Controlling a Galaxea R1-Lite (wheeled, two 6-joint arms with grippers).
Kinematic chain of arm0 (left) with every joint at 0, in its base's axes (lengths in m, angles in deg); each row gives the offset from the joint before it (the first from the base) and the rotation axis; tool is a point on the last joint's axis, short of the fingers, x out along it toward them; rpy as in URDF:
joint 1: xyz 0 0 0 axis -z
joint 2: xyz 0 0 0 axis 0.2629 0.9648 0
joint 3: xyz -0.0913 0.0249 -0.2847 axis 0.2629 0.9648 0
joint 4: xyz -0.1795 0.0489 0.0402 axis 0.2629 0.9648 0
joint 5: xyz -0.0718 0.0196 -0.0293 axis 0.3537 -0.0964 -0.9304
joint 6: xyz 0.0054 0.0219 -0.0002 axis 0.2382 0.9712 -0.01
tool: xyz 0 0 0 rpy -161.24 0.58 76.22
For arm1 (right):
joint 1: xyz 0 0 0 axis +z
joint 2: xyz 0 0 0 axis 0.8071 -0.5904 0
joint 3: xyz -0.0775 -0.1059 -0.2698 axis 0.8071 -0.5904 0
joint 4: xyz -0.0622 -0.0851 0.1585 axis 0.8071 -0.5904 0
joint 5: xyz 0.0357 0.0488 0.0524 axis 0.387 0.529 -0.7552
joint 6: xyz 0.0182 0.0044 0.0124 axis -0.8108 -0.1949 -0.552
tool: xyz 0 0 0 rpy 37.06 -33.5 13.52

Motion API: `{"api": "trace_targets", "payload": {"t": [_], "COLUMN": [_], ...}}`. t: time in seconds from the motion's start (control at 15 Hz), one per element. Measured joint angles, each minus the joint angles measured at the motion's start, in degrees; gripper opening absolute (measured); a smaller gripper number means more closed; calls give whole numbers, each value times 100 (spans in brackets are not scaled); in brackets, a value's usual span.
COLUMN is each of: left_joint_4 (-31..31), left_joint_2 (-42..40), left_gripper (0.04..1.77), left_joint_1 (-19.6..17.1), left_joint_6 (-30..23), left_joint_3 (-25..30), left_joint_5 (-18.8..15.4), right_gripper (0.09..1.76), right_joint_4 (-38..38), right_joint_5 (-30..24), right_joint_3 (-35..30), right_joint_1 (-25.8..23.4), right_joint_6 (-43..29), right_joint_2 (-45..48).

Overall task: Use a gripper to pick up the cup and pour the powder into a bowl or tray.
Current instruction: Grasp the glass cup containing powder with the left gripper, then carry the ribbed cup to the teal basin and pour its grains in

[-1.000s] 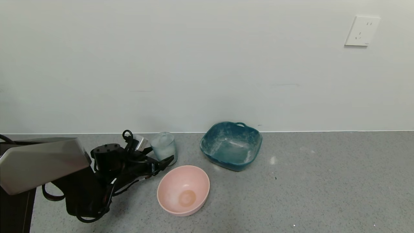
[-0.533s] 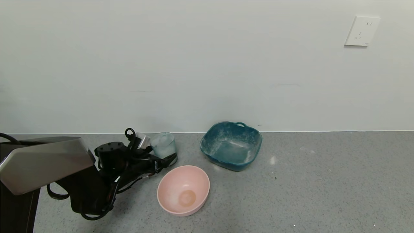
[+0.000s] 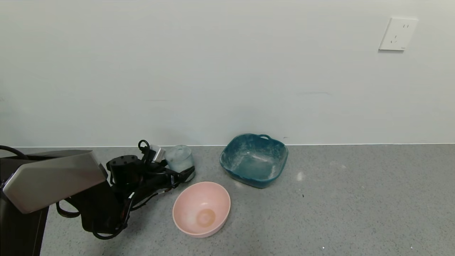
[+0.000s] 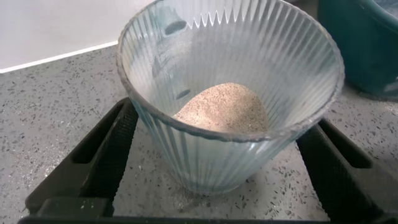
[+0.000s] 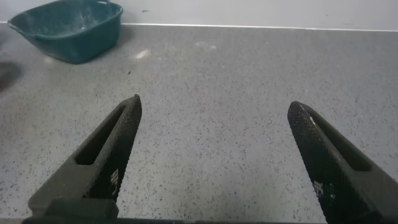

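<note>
The cup (image 3: pixel 180 159) stands upright on the grey counter near the wall, left of the teal dish (image 3: pixel 253 159). In the left wrist view the ribbed cup (image 4: pixel 205 155) holds a heap of beige powder (image 4: pixel 225 109). My left gripper (image 3: pixel 178 168) is open around the cup. Its fingers (image 4: pixel 112 149) stand on either side of the cup's lower part, with small gaps showing. My right gripper (image 5: pixel 214 109) is open and empty above bare counter, out of the head view. The teal dish also shows far off in the right wrist view (image 5: pixel 65 31).
A round pink bowl (image 3: pixel 201 208) sits in front of the cup, close to my left gripper. The wall runs just behind the cup and the dish. A wall socket (image 3: pixel 398 33) is high at the right. The grey counter (image 3: pixel 355 199) stretches to the right.
My left gripper has slid forward and to the right, so its fingers reach further round the cup. The cup, bowl and dish have not moved.
</note>
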Motion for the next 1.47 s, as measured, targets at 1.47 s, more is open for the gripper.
{"api": "trace_targets", "payload": {"t": [1.47], "left_joint_4": [118], "left_joint_2": [-127], "left_gripper": [129], "left_joint_1": [16], "left_joint_6": [-161], "left_joint_3": [-34], "left_joint_5": [155], "right_gripper": [171], "right_joint_4": [-2], "right_joint_5": [0], "right_joint_3": [0], "right_joint_1": [0], "right_joint_6": [-2], "right_joint_2": [0]}}
